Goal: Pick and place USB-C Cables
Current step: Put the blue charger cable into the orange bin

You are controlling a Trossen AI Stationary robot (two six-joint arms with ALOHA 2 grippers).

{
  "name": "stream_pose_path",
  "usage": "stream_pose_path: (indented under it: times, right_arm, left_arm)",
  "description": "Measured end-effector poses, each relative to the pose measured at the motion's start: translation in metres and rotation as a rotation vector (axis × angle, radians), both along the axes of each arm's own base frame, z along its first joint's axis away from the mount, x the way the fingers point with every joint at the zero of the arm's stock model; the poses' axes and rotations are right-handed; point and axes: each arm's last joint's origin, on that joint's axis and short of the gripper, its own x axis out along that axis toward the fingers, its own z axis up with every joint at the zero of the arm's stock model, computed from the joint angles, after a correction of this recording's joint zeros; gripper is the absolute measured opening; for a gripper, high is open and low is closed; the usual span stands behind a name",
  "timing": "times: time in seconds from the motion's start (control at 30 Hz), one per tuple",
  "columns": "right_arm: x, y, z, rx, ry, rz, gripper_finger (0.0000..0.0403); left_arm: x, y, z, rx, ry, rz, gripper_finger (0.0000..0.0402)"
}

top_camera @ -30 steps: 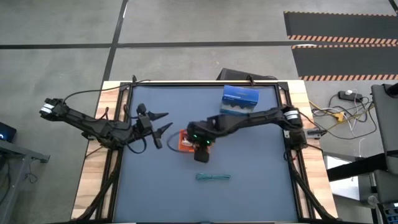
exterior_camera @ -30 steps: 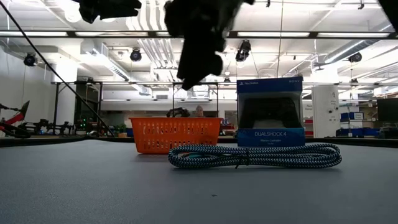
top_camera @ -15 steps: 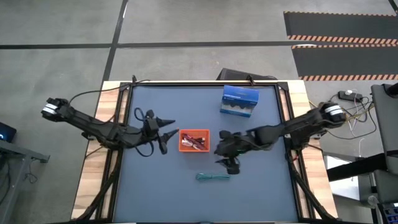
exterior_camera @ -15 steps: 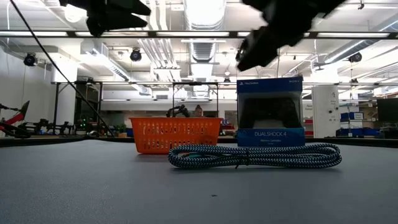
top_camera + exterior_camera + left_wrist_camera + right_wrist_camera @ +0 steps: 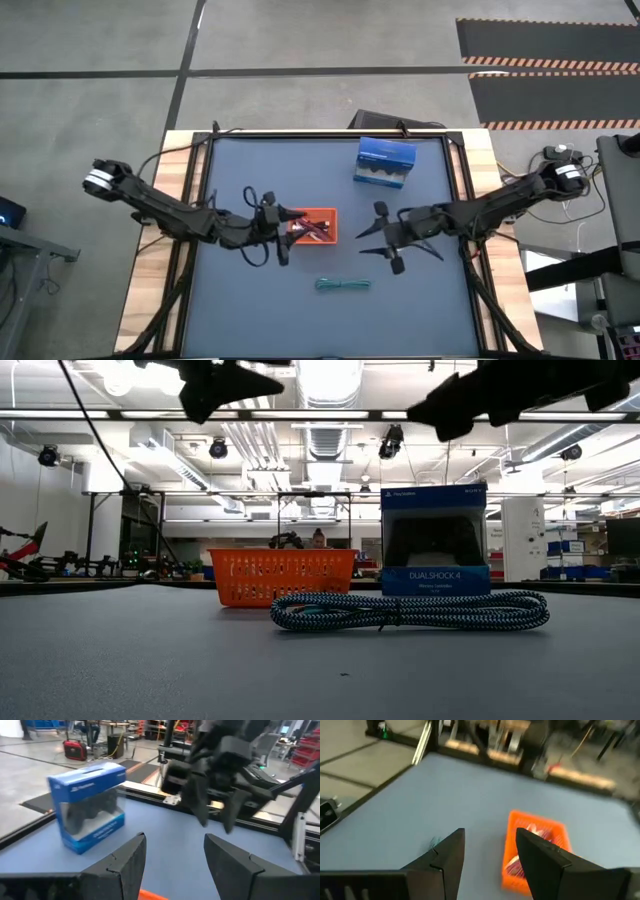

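Observation:
An orange tray [image 5: 314, 211] sits mid-table, its bottom on the mat. It holds pink-red and white cables [image 5: 312, 229]; I cannot make out a black one. The teal cable [image 5: 343, 285] lies coiled on the mat nearer the table's near edge, also in the low view [image 5: 410, 610]. My left gripper [image 5: 288, 236] hovers open at the tray's left end, above the mat. My right gripper [image 5: 368, 242] hovers open to the right of the tray, facing it. In the right wrist view the tray [image 5: 535, 827] and teal cable [image 5: 435, 841] lie ahead of its fingers.
A blue game-controller box [image 5: 386, 162] stands near the far edge, right of centre, and also shows in the low view [image 5: 435, 540]. The mat lies bare along the near edge and at its left. Black frame rails run along the table's sides.
My right gripper has drawn back from over the tray toward the table's right edge and now faces the tray from that side. My left gripper has moved right and slightly toward the near edge, up to the tray's left end. The tray and teal cable have stayed put.

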Motion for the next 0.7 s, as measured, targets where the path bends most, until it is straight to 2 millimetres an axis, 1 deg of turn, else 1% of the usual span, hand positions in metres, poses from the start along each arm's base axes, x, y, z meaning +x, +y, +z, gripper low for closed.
stream_pose_path:
  times: [0.1, 0.17, 0.43, 0.53, 0.7]
  right_arm:
    - [-0.005, -0.005, 0.003, -0.049, -0.095, 0.002, 0.0168]
    - [-0.008, -0.008, 0.005, -0.069, -0.126, -0.004, 0.0166]
    - [-0.023, -0.013, 0.018, -0.078, -0.202, 0.002, 0.0151]
    - [-0.029, -0.013, 0.023, -0.078, -0.225, 0.038, 0.0144]
    - [-0.036, -0.014, 0.027, -0.091, -0.261, 0.056, 0.0134]
  left_arm:
    - [0.011, -0.008, 0.003, -0.001, 0.002, -0.032, 0.0185]
    - [0.018, -0.013, 0.003, 0.003, 0.010, -0.043, 0.0185]
    - [0.036, -0.040, 0.007, 0.001, 0.011, -0.100, 0.0185]
    - [0.044, -0.048, 0.012, -0.004, 0.001, -0.113, 0.0185]
    - [0.062, -0.061, 0.012, 0.004, 0.067, -0.121, 0.0185]
